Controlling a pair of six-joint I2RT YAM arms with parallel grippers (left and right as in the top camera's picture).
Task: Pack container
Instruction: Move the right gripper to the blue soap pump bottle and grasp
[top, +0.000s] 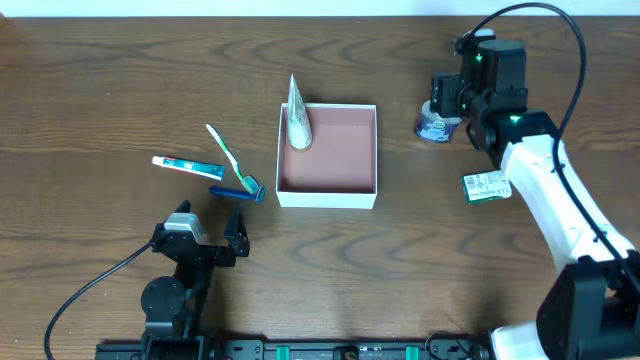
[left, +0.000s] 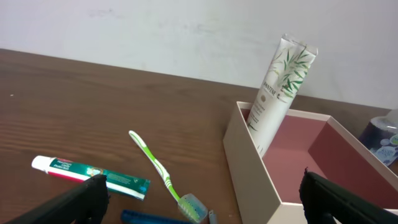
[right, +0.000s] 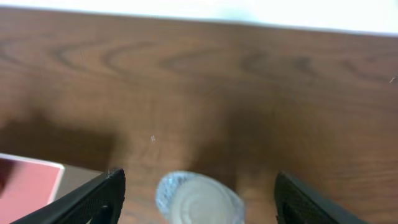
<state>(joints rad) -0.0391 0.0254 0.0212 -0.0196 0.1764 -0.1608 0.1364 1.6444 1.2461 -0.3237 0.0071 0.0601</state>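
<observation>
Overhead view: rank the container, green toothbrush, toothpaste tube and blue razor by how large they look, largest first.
1. container, by far the largest.
2. green toothbrush and toothpaste tube: too alike to split. The brush looks slightly longer, the tube wider.
3. blue razor, the smallest.

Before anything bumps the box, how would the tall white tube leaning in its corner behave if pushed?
The tube would probably tip easily: it stands tall and narrow, tilted against the corner of the container. It looks like soft plastic, so likely light and squeezable, not fragile. Fallen, it may slide on the smooth floor.
</observation>
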